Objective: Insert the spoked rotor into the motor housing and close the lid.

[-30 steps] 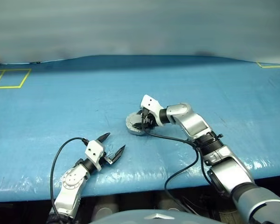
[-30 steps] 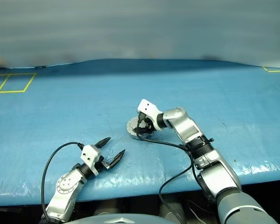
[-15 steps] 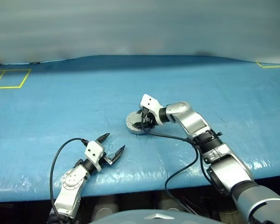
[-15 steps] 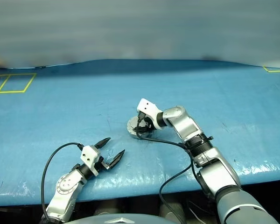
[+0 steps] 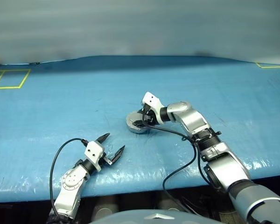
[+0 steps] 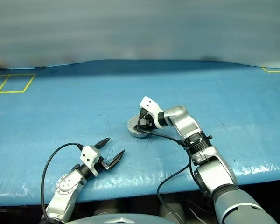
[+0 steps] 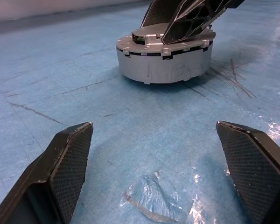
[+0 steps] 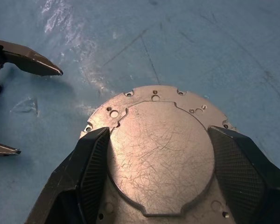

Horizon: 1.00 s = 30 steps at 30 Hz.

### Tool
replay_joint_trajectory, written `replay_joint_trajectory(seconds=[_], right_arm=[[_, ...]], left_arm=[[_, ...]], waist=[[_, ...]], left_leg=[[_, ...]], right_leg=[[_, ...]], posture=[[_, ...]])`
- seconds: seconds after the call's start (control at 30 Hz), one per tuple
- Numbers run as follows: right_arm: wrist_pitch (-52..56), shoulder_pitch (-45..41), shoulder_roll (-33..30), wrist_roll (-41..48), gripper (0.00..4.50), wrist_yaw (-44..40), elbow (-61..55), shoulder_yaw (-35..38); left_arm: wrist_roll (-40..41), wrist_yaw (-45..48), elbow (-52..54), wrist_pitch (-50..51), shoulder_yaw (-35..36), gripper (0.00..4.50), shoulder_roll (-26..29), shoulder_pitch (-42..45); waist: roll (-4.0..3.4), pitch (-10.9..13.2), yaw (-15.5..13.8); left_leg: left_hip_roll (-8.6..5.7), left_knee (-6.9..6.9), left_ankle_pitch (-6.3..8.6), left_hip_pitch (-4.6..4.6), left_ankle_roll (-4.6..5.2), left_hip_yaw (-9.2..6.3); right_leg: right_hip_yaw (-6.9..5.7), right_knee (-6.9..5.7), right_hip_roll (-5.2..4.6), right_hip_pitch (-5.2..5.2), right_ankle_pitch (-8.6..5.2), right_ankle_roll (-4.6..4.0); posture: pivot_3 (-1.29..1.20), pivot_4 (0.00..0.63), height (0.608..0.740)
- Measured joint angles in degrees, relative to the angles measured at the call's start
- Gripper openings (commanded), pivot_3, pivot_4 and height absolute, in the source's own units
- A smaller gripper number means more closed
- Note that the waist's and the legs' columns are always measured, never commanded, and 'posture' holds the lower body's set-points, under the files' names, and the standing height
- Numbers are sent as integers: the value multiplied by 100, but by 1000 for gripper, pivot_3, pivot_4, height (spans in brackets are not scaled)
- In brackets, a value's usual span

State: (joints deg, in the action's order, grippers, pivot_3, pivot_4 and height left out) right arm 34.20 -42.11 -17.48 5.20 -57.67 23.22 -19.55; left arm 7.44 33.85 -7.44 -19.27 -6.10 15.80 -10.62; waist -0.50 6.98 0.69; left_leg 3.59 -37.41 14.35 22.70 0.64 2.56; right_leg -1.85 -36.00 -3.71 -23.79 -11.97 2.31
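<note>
Right wrist view gives me the clearest look at the job: my right gripper (image 8: 161,182) is poised directly over the motor housing (image 8: 154,100), its two black fingers (image 8: 91,163) spread to either side of the raised round plate on top, which is scratched silver metal with small holes around its outer flange. I cannot tell from here whether the finger pads are actually pressing the plate's edges or just flanking them, so I read the jaws as partly open around the housing's top rather than a confirmed grip. From the head camera I see the housing (image 5: 132,122) sitting on the blue table (image 5: 60,107) roughly mid-scene, with the right gripper (image 5: 144,120) angled down onto it from the right, the arm's black cable (image 5: 177,158) looping back toward the near edge. In the left wrist view the housing (image 7: 163,58) appears as a short silver drum with a notched top rim, closed on top, resting flat on the blue surface, the right gripper's dark fingers (image 7: 186,21) lying across its top. My left gripper (image 5: 113,143) rests low at the near left of the table, well apart from the housing, pointing toward it with its jaws spread wide and nothing between them. Yellow tape marks (image 5: 9,78) sit at the far left of the table.
</note>
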Motion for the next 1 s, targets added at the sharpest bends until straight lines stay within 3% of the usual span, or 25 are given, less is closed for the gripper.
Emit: replay_joint_trajectory(seconds=[0.53,1.0], right_arm=[[14,413,-90,-206,3012,162,-895,-168],[-123,255,-509,-434,3012,-187,-1444,-733]], left_arm=[[-3,-4,37,5,0,4500,0,-28],[-1,54,-21,-65,0,4500,-7,36]], waist=[[2,-2,-2],[1,6,-14]], left_leg=[[0,20,4,-4,-7,-4],[-2,20,4,47,-7,-3]], right_leg=[[-10,0,1,-5,-15,-12],[-9,-1,3,-51,-14,-12]], posture=[[0,150,740],[0,150,740]])
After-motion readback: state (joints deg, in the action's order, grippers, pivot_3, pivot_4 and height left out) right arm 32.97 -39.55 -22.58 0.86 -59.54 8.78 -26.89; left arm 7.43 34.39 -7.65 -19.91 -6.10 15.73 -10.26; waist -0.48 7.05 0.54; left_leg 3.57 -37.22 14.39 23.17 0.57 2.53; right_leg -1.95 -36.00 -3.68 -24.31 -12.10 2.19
